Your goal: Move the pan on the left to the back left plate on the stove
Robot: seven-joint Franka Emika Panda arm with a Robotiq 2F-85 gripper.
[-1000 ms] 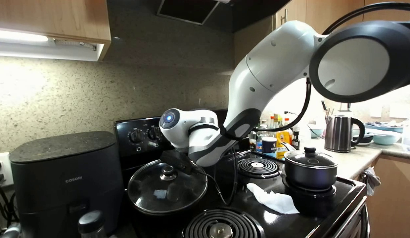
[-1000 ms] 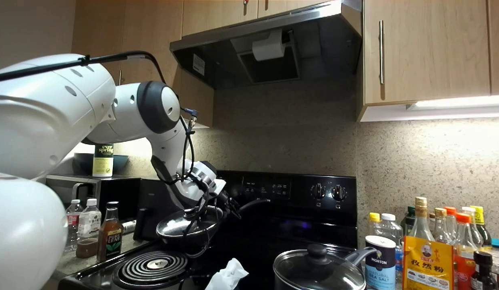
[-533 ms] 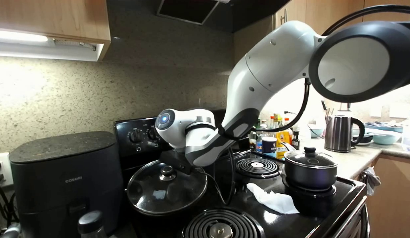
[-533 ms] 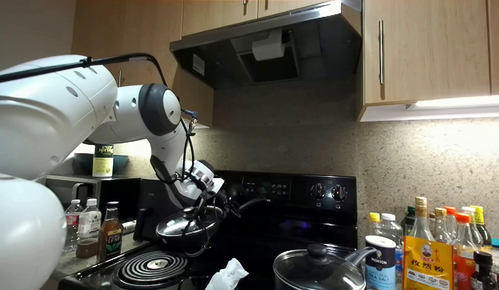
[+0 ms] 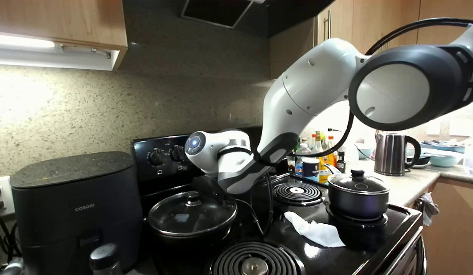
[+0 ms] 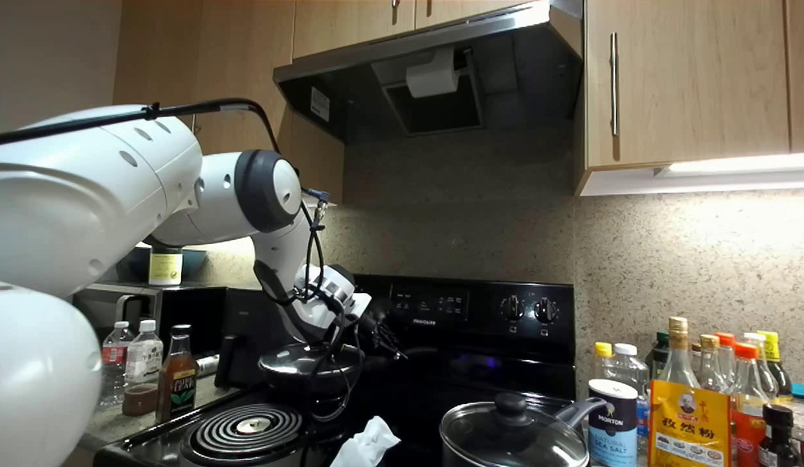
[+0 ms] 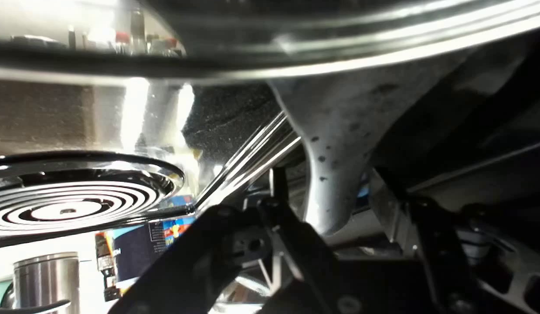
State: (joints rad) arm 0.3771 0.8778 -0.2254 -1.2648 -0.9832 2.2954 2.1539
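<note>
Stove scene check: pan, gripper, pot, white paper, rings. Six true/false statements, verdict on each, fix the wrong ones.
1. A glass lid covers the pan. True.
2. The pan's handle lies between the jaws of the gripper. True.
3. The gripper is clamped on the handle. False: its jaws stand apart, with gaps on both sides in the wrist view.
4. White paper lies between the front left ring and the pot. True.
5. The pot is uncovered. False: it has its own lid.
6. The pan sits on the front left ring. False: that ring is bare; the pan is behind it.
</note>
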